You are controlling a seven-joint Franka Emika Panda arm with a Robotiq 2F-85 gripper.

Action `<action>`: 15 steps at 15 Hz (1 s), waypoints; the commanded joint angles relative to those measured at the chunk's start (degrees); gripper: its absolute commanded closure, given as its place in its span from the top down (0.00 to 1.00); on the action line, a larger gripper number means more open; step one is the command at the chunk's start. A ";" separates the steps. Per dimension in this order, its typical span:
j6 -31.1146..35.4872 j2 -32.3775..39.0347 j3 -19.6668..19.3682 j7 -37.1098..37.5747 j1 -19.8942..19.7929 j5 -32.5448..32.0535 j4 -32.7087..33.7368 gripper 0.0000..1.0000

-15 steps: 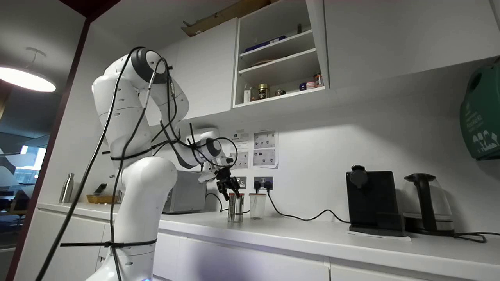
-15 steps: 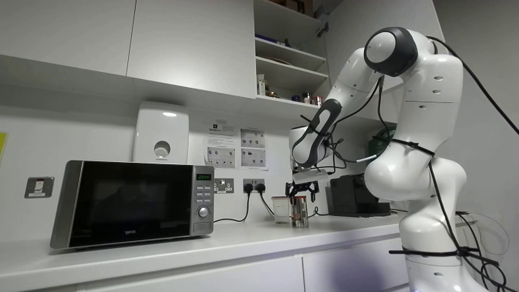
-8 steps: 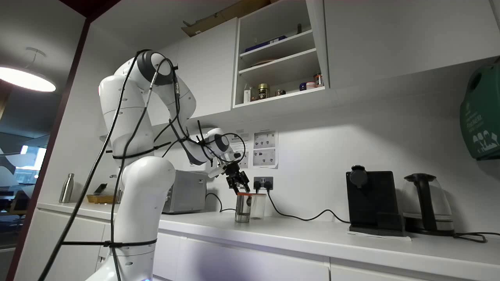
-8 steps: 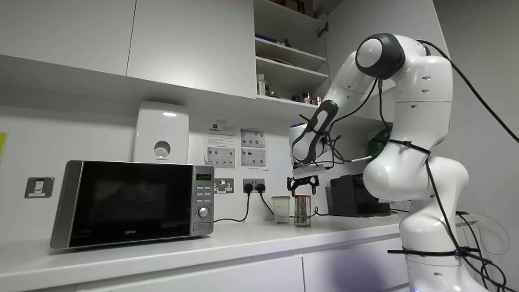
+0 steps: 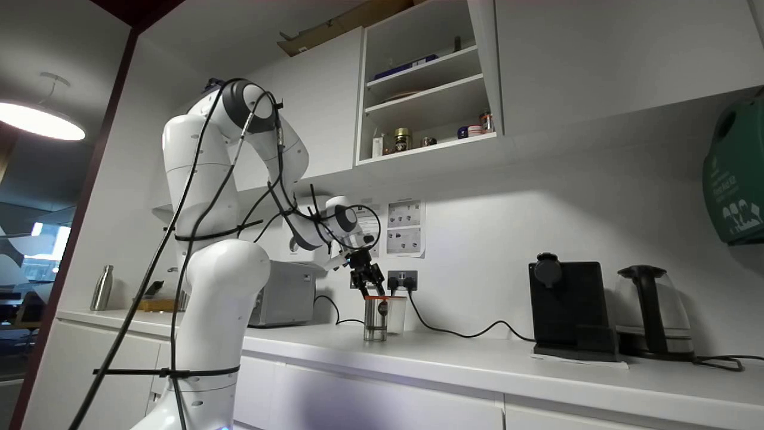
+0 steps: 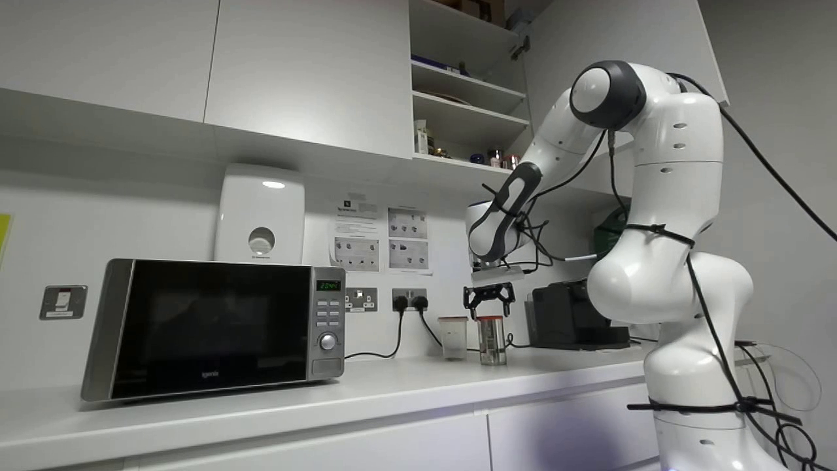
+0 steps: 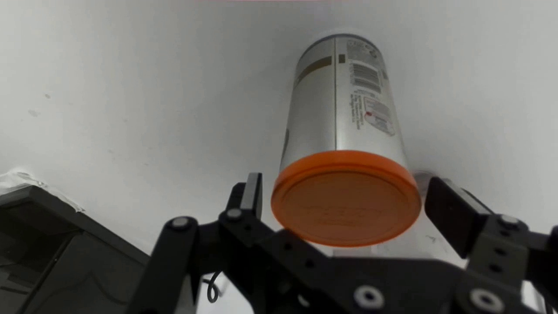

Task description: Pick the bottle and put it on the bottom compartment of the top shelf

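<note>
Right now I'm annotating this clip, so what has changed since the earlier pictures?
The orange-lidded can shifted along the counter toward the black coffee machine, still upright. The end effector moved the same way and rose slightly, open, holding nothing. The clear container and the microwave stayed put.

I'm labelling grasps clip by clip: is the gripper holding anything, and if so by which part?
Nothing is held. The gripper is open; in the wrist view the orange lid of the bottle shows between its spread fingers, with a gap visible.
</note>
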 commanded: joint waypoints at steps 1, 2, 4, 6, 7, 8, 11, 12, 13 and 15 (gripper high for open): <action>-3.02 1.01 -4.32 -6.22 6.60 7.26 0.58 1.00; -3.33 0.69 -4.76 -7.35 7.68 8.75 0.30 1.00; -2.58 -0.38 -4.30 -6.22 7.83 8.09 -0.55 1.00; -1.65 -1.05 -3.61 -4.20 7.19 6.00 -1.31 1.00; -1.11 -1.26 -3.31 -3.18 6.63 4.90 -1.71 1.00; -0.11 -1.60 -2.87 -1.47 5.74 3.21 -2.43 1.00; -0.43 -2.14 -3.38 -0.02 6.00 1.77 -4.34 1.00; -0.78 -2.15 -4.07 -0.95 6.70 3.19 -5.20 1.00; -1.04 -2.18 -4.18 -1.33 6.80 3.45 -6.26 1.00; -0.84 -2.32 -3.82 -0.66 6.54 2.95 -8.43 1.00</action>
